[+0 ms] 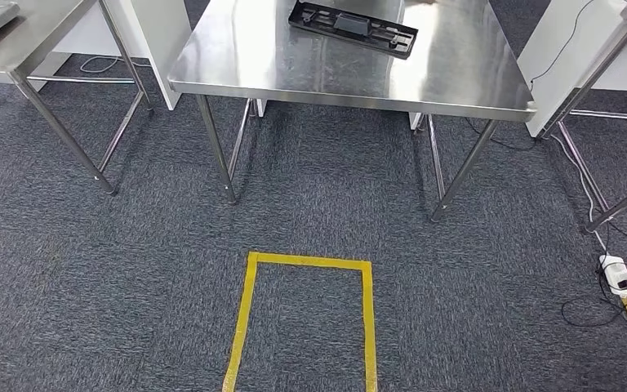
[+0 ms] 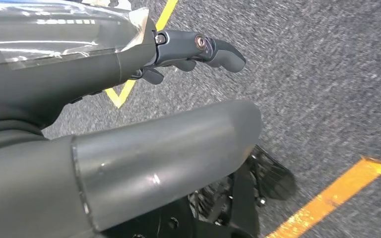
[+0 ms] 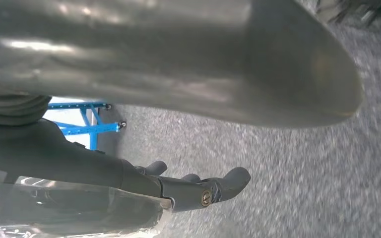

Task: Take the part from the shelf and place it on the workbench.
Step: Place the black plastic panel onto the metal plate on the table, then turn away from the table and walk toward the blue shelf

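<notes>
Already on the steel workbench (image 1: 457, 82) – a long black part (image 1: 353, 28), flat; grey carpet (image 1: 131, 286), yellow tape (image 1: 249, 318) below; left hand (image 2: 193, 49) and right hand (image 3: 198, 191) spread, holding nothing.

We find the part (image 1: 353, 27) on the workbench (image 1: 294, 73) near its far edge; a taped floor outline (image 1: 306, 314) lies before the workbench.
</notes>
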